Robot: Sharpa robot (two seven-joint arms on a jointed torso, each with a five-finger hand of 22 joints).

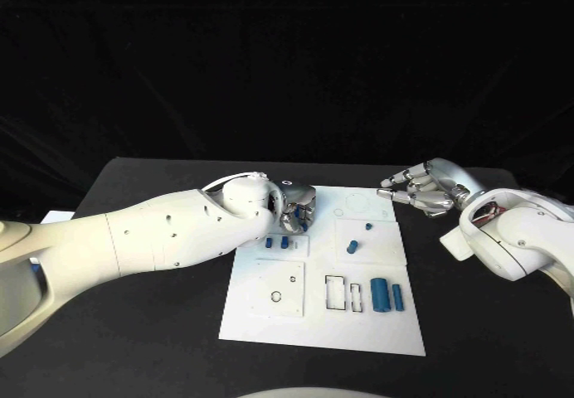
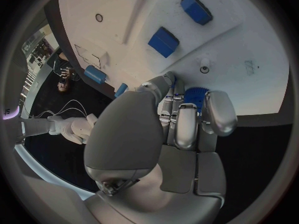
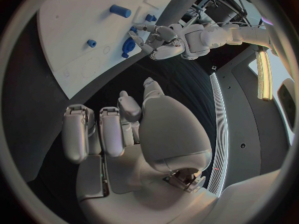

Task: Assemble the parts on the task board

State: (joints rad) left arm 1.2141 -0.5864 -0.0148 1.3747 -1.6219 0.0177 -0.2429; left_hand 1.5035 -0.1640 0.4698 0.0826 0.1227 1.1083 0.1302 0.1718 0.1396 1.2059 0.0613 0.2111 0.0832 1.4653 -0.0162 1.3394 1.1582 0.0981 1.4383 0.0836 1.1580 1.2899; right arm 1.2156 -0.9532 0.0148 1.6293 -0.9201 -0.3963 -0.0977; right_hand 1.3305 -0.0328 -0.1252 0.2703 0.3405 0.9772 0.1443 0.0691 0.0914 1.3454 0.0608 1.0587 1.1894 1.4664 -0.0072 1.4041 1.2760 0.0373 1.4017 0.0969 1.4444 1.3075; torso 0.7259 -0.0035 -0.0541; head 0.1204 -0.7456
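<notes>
**Left hand over the far left of the board, right hand waiting off to the side**

Left hand (image 1: 291,209) sits over the far left corner of the white board (image 1: 287,327), and from the head camera I see its fingers curled down toward the surface. On its wrist camera I see the fingers (image 2: 186,127) bunched together with a blue ring-shaped part (image 2: 197,93) right at their tips. The right wrist camera shows the same blue ring (image 3: 128,45) at that hand's fingertips, but I cannot tell whether it is gripped or only touched.

Right hand (image 1: 422,192) hovers beyond the board's far right corner, above the black table (image 1: 143,348), well apart from any part. Its fingers (image 3: 77,132) are loosely curled with gaps between them and nothing in them.

On the board I count several blue pieces lying loose. Two small ones (image 1: 278,243) lie side by side just beside the left hand. A short cylinder (image 1: 353,246) lies near the middle, with a tiny piece (image 1: 368,225) just beyond it. Two larger cylinders (image 1: 379,293) lie upright in the picture, side by side near the right edge, next to two rectangular outlines (image 1: 336,293). A square panel with a small hole (image 1: 278,295) occupies the near left part.
</notes>
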